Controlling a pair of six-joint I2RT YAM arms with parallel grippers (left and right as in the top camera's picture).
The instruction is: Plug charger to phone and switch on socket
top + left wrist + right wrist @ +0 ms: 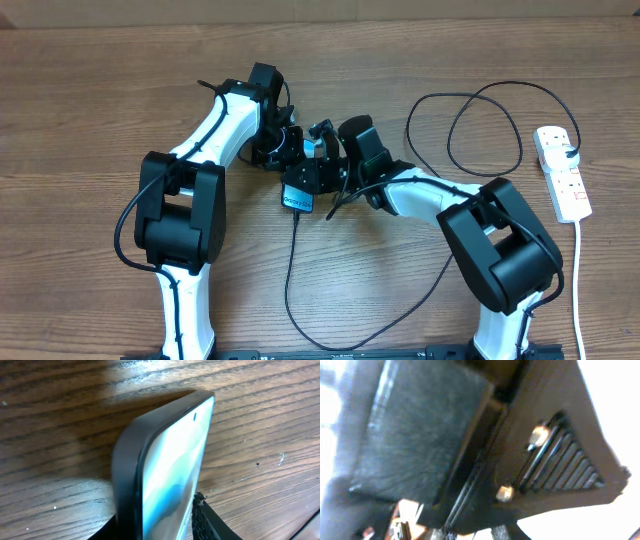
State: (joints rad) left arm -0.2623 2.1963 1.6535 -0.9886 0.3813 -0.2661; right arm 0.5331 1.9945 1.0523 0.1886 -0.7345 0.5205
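Overhead: both white-and-black arms converge at the centre of the brown wood-grain table (90, 90).

Phone (298, 195), a slim rectangular handset in a dark case with a lit light-blue screen: at table centre, under the two wrists, with the screen and its dark text visible from above. In the left wrist view it stands edge-on, top end pointing away from the camera, casting a broad shadow on the wood below.

Left gripper (155, 527): grasping the phone across its thickness. One black textured finger pad (207, 520) lies against the screen side and the other finger sits behind the back of the case.

Right gripper (322, 178): over the middle of the phone. The right wrist view is blurred and filled by dark surfaces close to the lens, so I cannot tell whether it is clenched or released.

Charger (290, 275), a long thin black cable: one end meets the near edge of the phone; whether the tip is seated is too small to tell. From there it runs toward the front edge, curves right, passes behind the right arm and loops widely at upper right.

Socket (565, 185), a white elongated power strip: near the right edge, well apart from the phone. The charger's black plug (572, 152) sits in it. Its white lead (578, 290) trails toward the front. Switch position is not readable.
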